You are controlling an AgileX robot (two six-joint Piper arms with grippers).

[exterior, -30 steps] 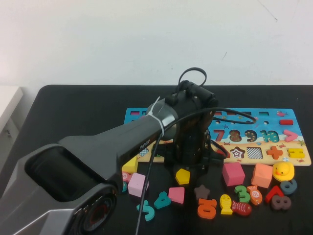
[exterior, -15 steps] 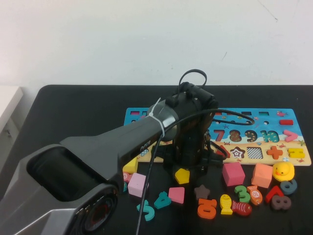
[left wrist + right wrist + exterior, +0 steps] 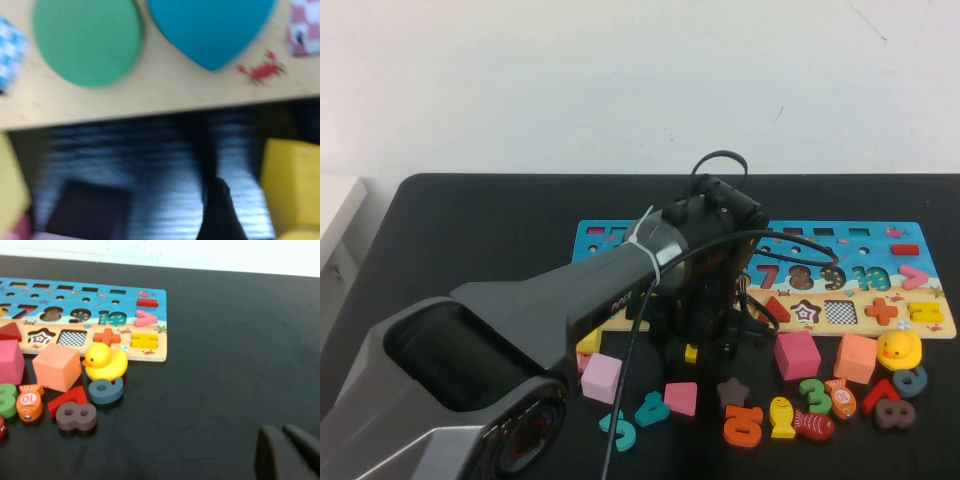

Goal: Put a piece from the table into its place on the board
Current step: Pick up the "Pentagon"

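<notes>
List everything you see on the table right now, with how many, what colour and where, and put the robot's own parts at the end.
board: one, blue top, sandy lower strip, far side of the table.
piece: one, yellow, just showing under the left pincer, near the board's front edge.
cubes: pink, orange, light pink, yellow, in front of the board.
duck: one, yellow, right front of the board.
flat pink piece: one, front centre.
brown star: one, front centre.
loose numbers and fish: several, mixed colours, front right.
left pincer: black, low over the yellow piece, jaws apart.
right pincer: black, over bare table to the right of the board, fingers together.
</notes>
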